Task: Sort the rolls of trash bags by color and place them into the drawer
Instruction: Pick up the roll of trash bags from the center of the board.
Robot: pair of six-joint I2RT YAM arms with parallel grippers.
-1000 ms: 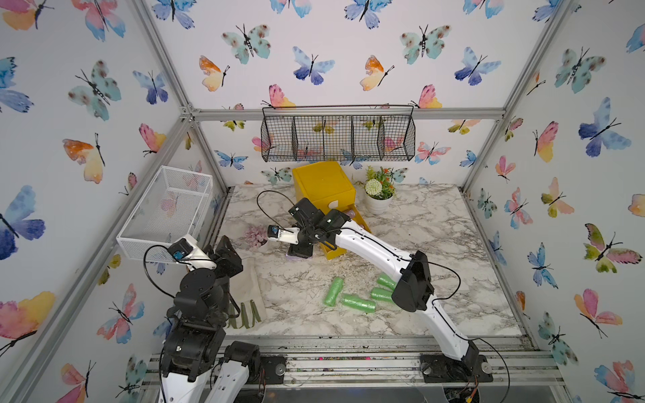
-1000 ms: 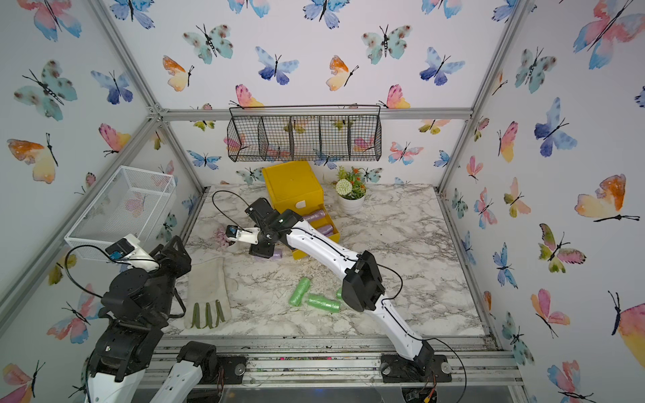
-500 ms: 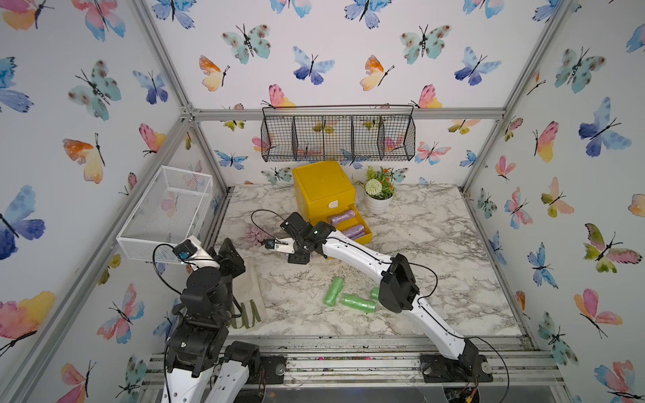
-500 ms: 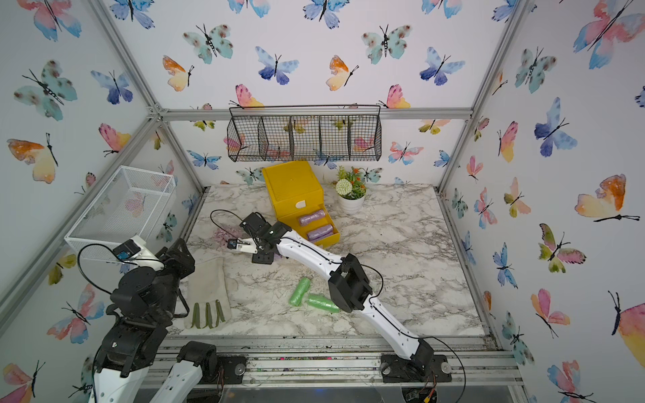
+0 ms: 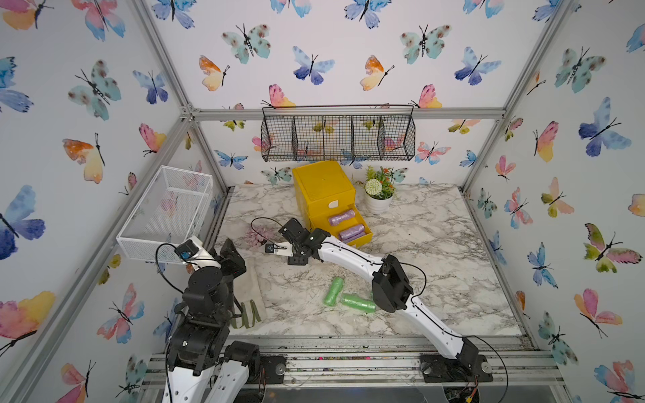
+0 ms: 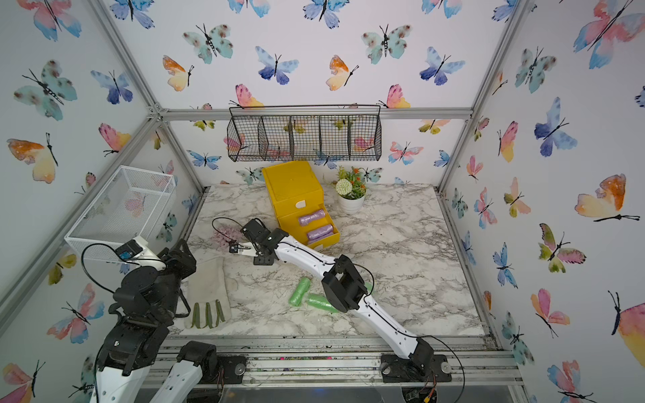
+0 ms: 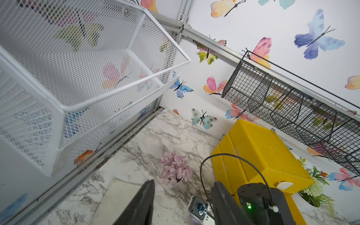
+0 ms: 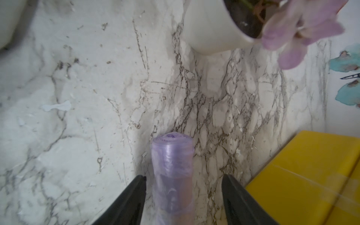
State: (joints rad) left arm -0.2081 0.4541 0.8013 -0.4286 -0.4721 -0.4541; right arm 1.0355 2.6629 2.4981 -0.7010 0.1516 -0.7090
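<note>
Rolls (image 5: 333, 291) first, Kim: where are the green ones?
Kim: Nearest, at six o'clock on the table (image 5: 436, 279), two lie just beside each other on the marble, close by the right arm's elbow (image 5: 391, 288).
Lee: And the left claw (image 7: 183, 187)?
Kim: It hangs at the table's nine o'clock edge, above a glove (image 6: 209, 289), fingers partly spread and gripping nothing.
Lee: Farther in?
Kim: At ten o'clock the right claw (image 8: 184, 179) points down at the marble, jaws wide, straddling a purple roll (image 8: 171, 165) that lies flat between them; a gap shows on each side. A flower pot (image 8: 210, 29) sits just beyond it.
Lee: The drawer (image 5: 323, 188)?
Kim: It stands at eleven o'clock, near the back wall. Its top tray (image 5: 321, 206) is shut; below that, pulled out toward six o'clock, two more purple rolls (image 5: 341, 217) lie side by side inside. A plant (image 5: 378, 188) stands beside it at twelve.
</note>
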